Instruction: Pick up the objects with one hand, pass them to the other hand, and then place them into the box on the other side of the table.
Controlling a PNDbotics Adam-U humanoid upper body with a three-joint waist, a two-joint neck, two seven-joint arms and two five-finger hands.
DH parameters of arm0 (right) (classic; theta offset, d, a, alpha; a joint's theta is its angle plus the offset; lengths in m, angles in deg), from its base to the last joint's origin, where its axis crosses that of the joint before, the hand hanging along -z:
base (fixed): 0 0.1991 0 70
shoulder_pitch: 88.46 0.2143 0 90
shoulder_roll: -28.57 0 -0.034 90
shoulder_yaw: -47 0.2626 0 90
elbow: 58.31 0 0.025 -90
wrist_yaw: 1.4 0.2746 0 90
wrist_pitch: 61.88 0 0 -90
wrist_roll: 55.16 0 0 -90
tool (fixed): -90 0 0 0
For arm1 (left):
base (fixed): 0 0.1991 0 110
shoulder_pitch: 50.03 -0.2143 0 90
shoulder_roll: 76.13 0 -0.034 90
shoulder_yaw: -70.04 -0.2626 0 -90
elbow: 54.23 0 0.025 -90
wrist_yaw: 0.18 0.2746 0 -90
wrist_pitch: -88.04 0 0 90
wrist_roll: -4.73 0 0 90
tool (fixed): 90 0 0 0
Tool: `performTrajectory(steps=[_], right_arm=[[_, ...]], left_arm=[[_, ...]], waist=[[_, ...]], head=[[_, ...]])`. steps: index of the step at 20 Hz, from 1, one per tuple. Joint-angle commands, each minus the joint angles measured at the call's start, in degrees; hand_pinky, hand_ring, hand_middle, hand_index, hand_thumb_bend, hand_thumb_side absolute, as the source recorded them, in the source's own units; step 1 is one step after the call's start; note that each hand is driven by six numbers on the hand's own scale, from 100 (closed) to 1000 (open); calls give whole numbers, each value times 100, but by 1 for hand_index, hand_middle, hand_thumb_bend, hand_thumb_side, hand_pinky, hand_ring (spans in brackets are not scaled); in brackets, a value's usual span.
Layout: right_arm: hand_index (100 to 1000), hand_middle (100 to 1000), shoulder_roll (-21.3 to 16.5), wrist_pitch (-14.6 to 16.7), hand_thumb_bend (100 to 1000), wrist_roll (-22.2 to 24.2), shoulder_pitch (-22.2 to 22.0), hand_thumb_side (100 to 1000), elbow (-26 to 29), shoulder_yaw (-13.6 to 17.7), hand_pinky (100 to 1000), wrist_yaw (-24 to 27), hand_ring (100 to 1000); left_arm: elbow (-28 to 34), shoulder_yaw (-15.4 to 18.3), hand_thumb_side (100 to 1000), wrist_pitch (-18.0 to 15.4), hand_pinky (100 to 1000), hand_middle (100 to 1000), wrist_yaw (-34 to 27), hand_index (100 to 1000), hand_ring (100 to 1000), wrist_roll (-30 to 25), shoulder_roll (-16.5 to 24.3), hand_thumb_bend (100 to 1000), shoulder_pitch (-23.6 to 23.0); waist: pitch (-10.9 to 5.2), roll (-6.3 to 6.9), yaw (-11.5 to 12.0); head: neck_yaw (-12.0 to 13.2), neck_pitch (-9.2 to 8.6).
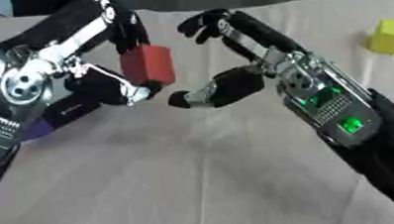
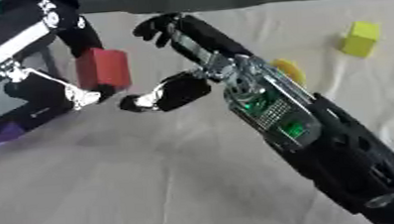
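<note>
Both arms meet above the cloth-covered table point(image 1: 197, 183); the left hand point(image 1: 103, 83) enters from 9 o'clock and pinches a red block point(image 1: 148, 63), fingers above it and thumb beneath, the block held upright and clear of the table, slightly left of centre toward 11 o'clock; the right hand point(image 1: 231, 57) comes in from 4 o'clock, its fingers point(image 1: 201, 23) spread and curved at 12 o'clock beyond the block, its thumb point(image 1: 216, 90) reaching toward the block's lower edge; the thumb tip lies just beside the left thumb, contact with the block not discernible; the right hand holds nothing, its span open around the space beside the block; a yellow block point(image 1: 389, 36) stands on the cloth at 2 o'clock, well apart from both hands; in the right eye view a second yellow object point(image 2: 290, 70) shows partly behind the right forearm, shape unclear; a purple patch point(image 1: 37, 129) shows under the left forearm at 9 o'clock.
</note>
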Motion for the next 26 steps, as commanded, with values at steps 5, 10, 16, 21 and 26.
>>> performTrajectory(steps=[5,10,16,21,26], right_arm=[[844,771,-167,-34,644,-22,91,441,177,87,868,42,777],[841,766,-199,-118,647,-127,119,457,240,112,866,194,770],[838,763,-239,-184,646,-240,189,454,327,171,865,335,766],[837,762,-254,-207,646,-291,179,455,346,201,865,357,765],[837,761,-266,-219,645,-330,192,452,373,242,864,366,764]], left_arm=[[29,597,100,156,675,372,6,409,497,589,662,421,-322],[-113,870,100,200,676,377,-53,412,501,878,1111,422,-579],[-211,1243,100,309,676,373,-103,412,498,1280,1372,431,-960],[-346,1508,100,403,677,372,-102,412,499,1603,1545,439,-1145],[-702,1633,100,467,678,377,-83,416,502,1727,1589,435,-1219]], waist=[[-162,7,6],[-154,-12,3],[-135,-46,13],[-122,-77,27],[-116,-106,20]], head=[[19,33],[119,33],[206,33],[327,33],[487,33]])
